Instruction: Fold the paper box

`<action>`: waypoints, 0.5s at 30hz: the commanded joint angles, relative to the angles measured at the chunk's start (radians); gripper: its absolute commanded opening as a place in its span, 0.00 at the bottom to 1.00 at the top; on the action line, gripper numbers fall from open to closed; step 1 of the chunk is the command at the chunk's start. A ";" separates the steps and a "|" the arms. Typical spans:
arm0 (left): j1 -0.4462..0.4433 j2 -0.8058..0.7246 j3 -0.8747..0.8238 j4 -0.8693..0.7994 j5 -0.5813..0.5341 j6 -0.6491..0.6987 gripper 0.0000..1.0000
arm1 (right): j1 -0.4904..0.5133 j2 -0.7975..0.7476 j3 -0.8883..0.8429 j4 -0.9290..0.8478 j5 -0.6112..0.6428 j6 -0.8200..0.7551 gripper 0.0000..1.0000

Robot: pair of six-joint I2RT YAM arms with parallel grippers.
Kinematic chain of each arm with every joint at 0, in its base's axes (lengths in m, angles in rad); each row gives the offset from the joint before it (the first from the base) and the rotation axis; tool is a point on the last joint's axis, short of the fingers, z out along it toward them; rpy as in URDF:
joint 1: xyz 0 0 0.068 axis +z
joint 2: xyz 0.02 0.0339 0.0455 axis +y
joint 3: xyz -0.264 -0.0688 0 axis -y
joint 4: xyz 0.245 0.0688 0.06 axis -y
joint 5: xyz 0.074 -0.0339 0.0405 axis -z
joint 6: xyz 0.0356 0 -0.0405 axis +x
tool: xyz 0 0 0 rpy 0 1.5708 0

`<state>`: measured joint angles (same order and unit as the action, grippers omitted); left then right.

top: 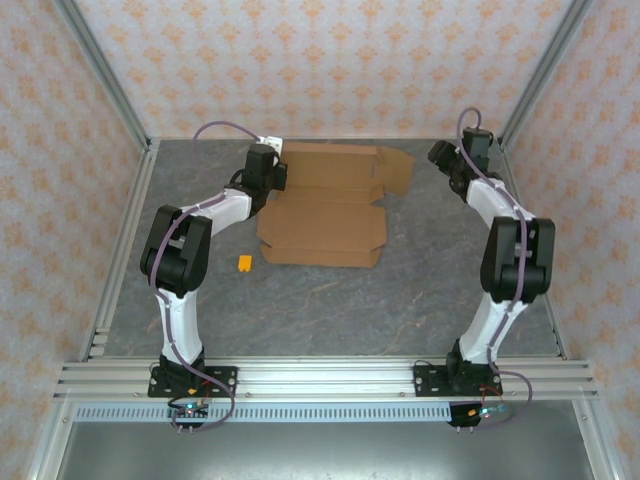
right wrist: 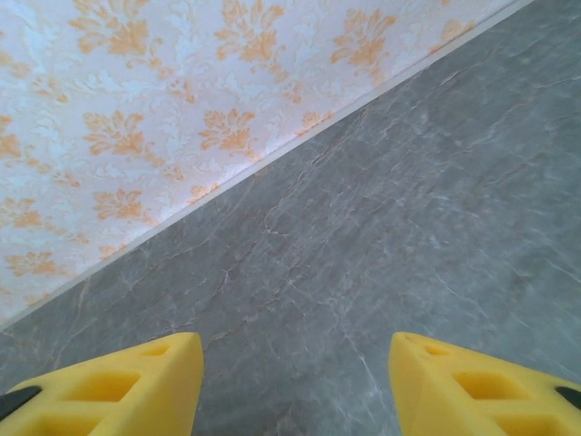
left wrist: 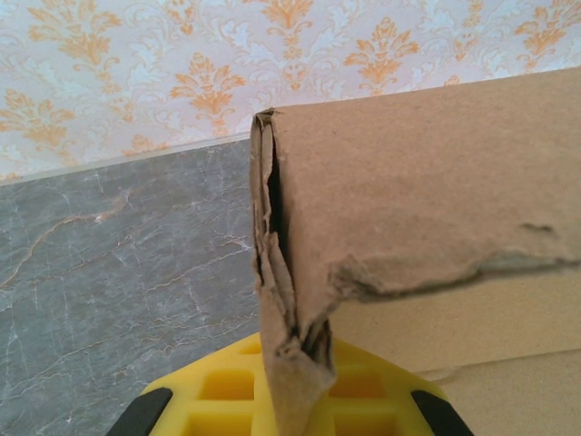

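The paper box (top: 325,205) is a brown cardboard sheet with flaps, partly folded, lying at the back middle of the table. My left gripper (top: 278,172) is at its back left corner. In the left wrist view a crumpled, doubled-over edge of the paper box (left wrist: 427,182) stands upright, pinched between the yellow fingers of the left gripper (left wrist: 295,400), which is shut on it. My right gripper (top: 443,158) hangs to the right of the box's right flap, apart from it. In the right wrist view the right gripper (right wrist: 295,386) is open over bare grey table, with nothing between its fingers.
A small orange-yellow piece (top: 245,263) lies on the table just left of the box's front edge. The patterned back wall (top: 330,70) stands close behind the box. Metal frame posts (top: 105,80) run along the sides.
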<state>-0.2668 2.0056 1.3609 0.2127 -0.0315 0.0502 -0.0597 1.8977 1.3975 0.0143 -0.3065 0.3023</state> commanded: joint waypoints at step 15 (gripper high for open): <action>-0.004 0.010 0.032 -0.017 -0.008 0.001 0.00 | 0.015 0.259 0.193 -0.096 -0.498 -0.108 0.50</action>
<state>-0.2668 2.0056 1.3609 0.2127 -0.0311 0.0502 -0.0509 2.1643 1.5646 -0.0620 -0.6796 0.2584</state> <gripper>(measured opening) 0.078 0.506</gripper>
